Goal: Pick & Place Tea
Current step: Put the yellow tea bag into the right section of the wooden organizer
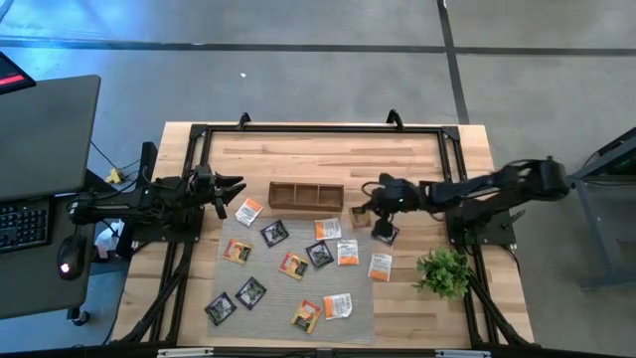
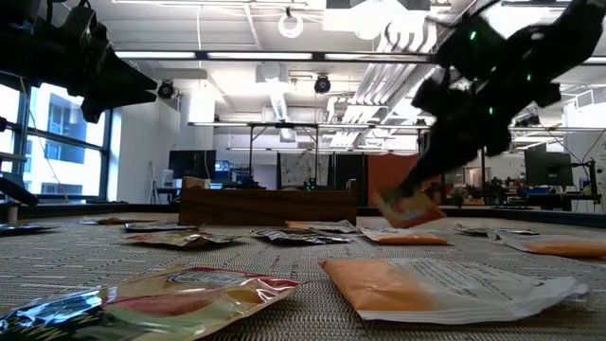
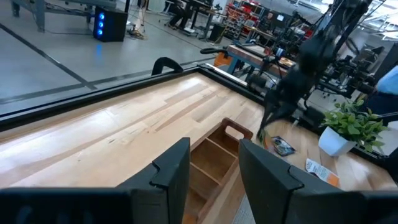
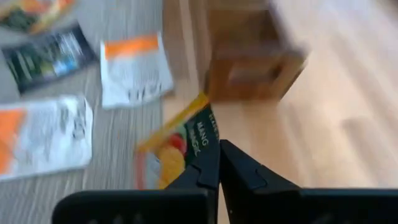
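Several tea sachets, black, orange and white, lie flat on a grey mat [image 1: 266, 298], among them a white one [image 1: 347, 252] and a black one [image 1: 274, 234]. My right gripper [image 4: 219, 167] hangs over the mat's far right corner, beside a long wooden organiser [image 4: 252, 68]. It is shut on an orange-yellow sachet [image 4: 177, 146], which also shows as the orange-yellow sachet [image 2: 407, 205] in the low view. My left gripper [image 3: 214, 171] waits open and level at the table's left side, touching nothing. My right gripper pinches the orange-yellow sachet between its two fingers at one edge near a corner [image 4: 204, 149]. The fingers come slanting down from the table's right side. The sachet hangs tilted below the fingertips, clear of the mat.
A long wooden organiser [image 1: 305, 196] with three compartments stands at the mat's far edge, the held sachet just right of it. A potted green plant [image 1: 444, 270] stands at the right near side. A black frame [image 1: 318, 129] runs round the table.
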`<action>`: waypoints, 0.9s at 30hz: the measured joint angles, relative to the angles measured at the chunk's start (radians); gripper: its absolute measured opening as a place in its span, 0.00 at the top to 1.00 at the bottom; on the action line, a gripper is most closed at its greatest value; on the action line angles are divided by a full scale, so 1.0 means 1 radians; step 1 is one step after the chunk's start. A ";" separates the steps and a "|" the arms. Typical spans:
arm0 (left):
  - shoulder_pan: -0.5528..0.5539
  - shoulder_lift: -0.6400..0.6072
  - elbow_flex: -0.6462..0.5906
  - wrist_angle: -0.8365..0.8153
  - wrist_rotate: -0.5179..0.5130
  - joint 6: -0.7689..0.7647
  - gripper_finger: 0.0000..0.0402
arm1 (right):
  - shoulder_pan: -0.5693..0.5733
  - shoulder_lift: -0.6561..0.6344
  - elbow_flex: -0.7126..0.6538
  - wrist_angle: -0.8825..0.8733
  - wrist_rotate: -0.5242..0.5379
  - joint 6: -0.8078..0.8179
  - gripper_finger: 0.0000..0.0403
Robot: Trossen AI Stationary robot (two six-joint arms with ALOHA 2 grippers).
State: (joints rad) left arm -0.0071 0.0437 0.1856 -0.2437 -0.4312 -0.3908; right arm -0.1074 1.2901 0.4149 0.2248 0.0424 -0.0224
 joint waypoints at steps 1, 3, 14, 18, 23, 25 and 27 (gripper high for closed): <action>0.000 0.000 0.000 0.000 0.000 0.000 0.66 | 0.000 -0.032 0.000 0.003 0.001 -0.024 0.99; 0.000 0.000 0.000 0.001 -0.001 0.000 0.66 | 0.000 -0.091 0.000 0.055 0.008 -0.067 0.99; 0.000 0.000 0.000 0.009 -0.020 0.000 0.66 | -0.009 -0.059 0.005 0.452 0.049 -0.274 1.00; 0.000 0.000 0.000 0.009 -0.046 0.000 0.66 | -0.018 0.039 0.064 0.461 0.056 -0.273 1.00; 0.000 0.000 0.000 0.009 -0.059 -0.002 0.66 | -0.018 0.213 0.184 0.444 0.046 -0.342 1.00; 0.000 0.000 0.000 0.009 -0.058 -0.005 0.66 | -0.024 0.272 0.232 0.387 0.078 -0.346 1.00; 0.000 0.000 0.000 0.009 -0.053 -0.010 0.66 | -0.029 0.319 0.269 0.324 0.112 -0.338 1.00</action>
State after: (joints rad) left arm -0.0071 0.0437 0.1852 -0.2347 -0.4843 -0.4010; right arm -0.1364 1.6089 0.6837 0.5492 0.1547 -0.3600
